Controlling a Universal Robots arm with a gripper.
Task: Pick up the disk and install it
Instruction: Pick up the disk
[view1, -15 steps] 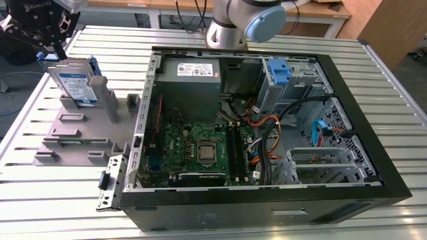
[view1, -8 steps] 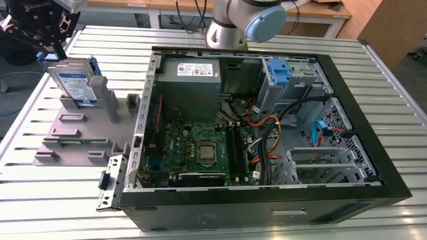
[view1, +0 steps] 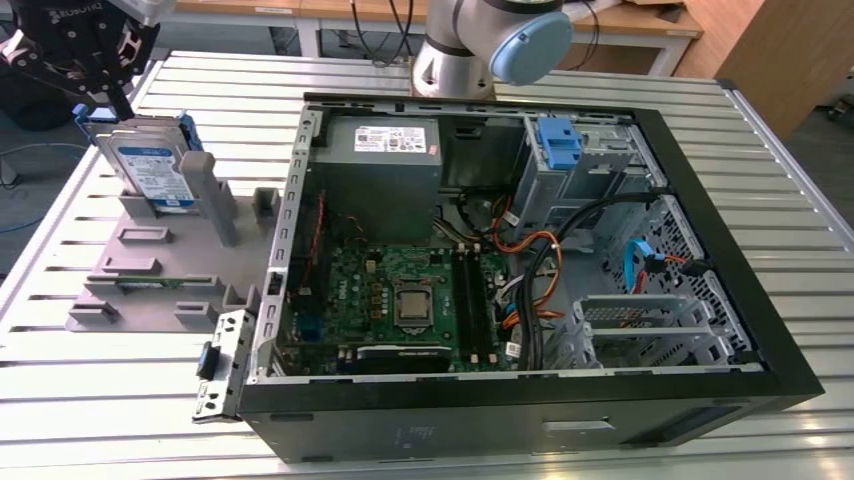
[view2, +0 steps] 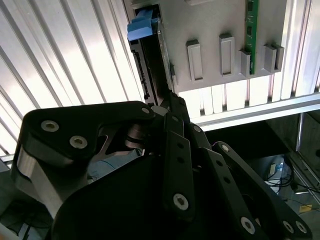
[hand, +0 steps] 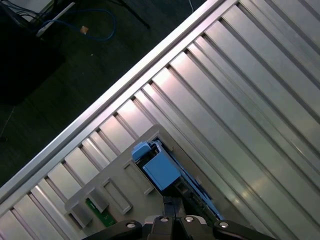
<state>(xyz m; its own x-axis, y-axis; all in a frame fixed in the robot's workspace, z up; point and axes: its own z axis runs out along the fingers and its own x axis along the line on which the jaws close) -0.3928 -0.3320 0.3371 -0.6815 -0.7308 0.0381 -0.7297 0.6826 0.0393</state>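
The disk (view1: 150, 165) stands upright on its edge in a slot of the grey holder (view1: 160, 270) on the slatted metal table (view1: 80, 400), well apart from the drive bays and at the exterior view's left of the open computer case (view1: 534, 400). Its blue carrier bracket frames it on both sides.

The gripper (view1: 118, 105) hangs right at the disk's top edge. In both wrist views its black linkages narrow down onto that edge, but I cannot tell whether the jaws are pinching the disk or only lie close beside it.

The same holder also carries a green memory stick (view2: 253, 30) in another slot.

Inside the case lie the grey power supply (view1: 380, 150), the green motherboard (view1: 400, 290), a tangle of cables (view1: 534, 270), a lone blue bracket (view1: 558, 145) in the upper bay and a bare metal drive cage (view1: 641, 315).
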